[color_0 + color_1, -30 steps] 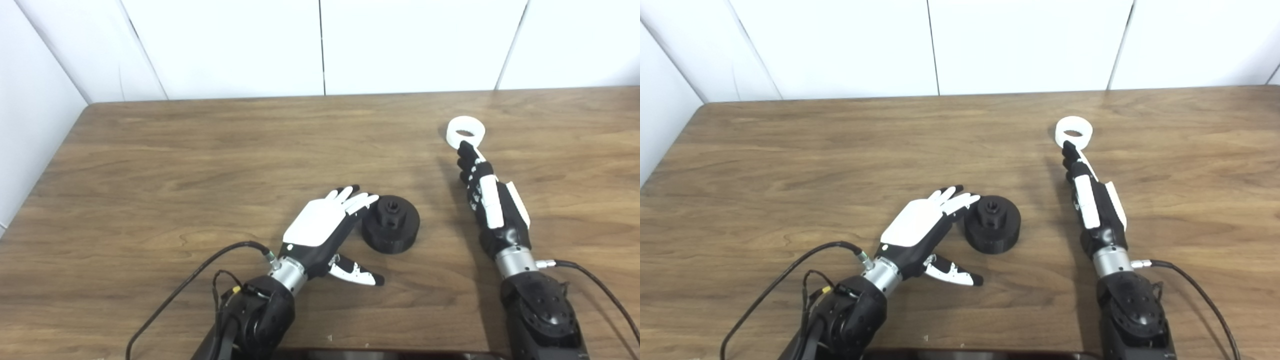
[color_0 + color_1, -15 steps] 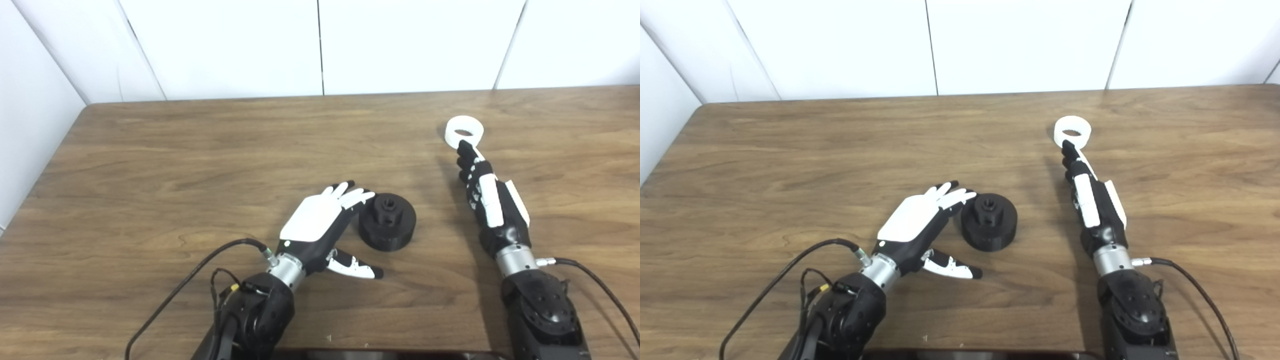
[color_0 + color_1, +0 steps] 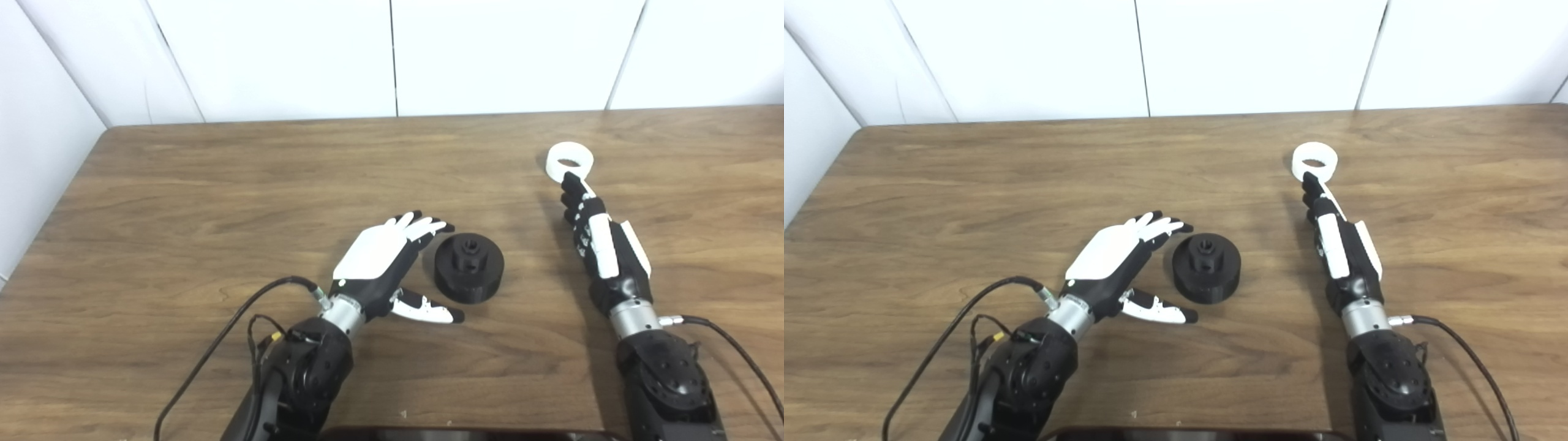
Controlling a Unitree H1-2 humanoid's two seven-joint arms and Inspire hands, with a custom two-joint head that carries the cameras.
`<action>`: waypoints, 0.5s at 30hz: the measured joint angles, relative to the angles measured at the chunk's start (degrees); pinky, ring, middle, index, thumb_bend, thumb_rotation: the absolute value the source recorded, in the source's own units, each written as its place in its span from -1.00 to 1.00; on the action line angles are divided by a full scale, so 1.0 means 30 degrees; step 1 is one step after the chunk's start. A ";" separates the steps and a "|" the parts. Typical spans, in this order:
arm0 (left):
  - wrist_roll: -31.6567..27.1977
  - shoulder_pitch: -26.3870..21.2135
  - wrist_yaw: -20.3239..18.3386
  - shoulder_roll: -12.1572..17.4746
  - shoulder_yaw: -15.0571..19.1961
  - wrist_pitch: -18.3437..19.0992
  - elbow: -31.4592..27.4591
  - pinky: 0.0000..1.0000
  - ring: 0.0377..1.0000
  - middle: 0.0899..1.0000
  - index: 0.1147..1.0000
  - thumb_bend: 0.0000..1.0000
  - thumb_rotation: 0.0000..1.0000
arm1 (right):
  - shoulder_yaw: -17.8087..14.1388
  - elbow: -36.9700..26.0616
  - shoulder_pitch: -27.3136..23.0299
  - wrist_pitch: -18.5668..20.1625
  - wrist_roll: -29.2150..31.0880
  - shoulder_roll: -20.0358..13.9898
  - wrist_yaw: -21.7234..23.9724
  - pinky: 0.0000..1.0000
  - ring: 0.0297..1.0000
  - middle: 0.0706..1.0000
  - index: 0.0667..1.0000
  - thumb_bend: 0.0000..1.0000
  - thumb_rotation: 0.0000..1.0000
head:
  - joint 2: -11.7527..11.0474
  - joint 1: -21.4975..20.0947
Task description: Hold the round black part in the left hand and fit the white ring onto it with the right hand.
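Note:
The round black part (image 3: 470,267) with a raised hub lies flat on the wooden table (image 3: 245,184) near the middle. My left hand (image 3: 387,260) is open just to its left, fingers spread beside its rim and thumb stretched below it, with a small gap all round. The white ring (image 3: 569,161) lies flat at the right rear of the table. My right hand (image 3: 597,242) is stretched out straight with fingers together, its fingertips (image 3: 571,182) at the ring's near edge; whether they touch it is unclear. Neither hand holds anything.
Black cables (image 3: 233,331) trail from both wrists across the table's front. A dark object's edge (image 3: 465,433) shows at the bottom of the picture. White wall panels (image 3: 392,55) stand behind the table's far edge.
The black part and my left hand now sit a little further left and farther up the table than a second ago, and the gap between fingers and rim has widened. The right hand and ring have barely moved.

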 measured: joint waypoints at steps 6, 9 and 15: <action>-0.0905 -0.0630 -0.0574 -0.0036 0.0689 0.0650 0.0004 1.00 1.00 0.87 0.72 1.00 -0.40 | 0.0009 0.0008 -0.0009 0.0035 -0.0022 0.0001 -0.0002 1.00 0.97 0.93 0.90 0.48 1.00 | 0.0000 0.0000; -0.1266 -0.0822 -0.0588 -0.0060 0.0852 0.0722 0.0007 1.00 1.00 0.87 0.72 1.00 -0.39 | 0.0009 0.0015 -0.0011 0.0033 -0.0018 0.0001 0.0001 1.00 0.97 0.93 0.90 0.48 1.00 | -0.0029 0.0029; -0.1321 -0.1496 -0.0612 -0.0003 0.0840 0.0885 0.0853 1.00 1.00 0.88 0.72 1.00 -0.36 | 0.0033 0.0035 -0.0028 0.0027 -0.0035 0.0005 -0.0003 1.00 0.96 0.93 0.90 0.46 1.00 | 0.0000 -0.0059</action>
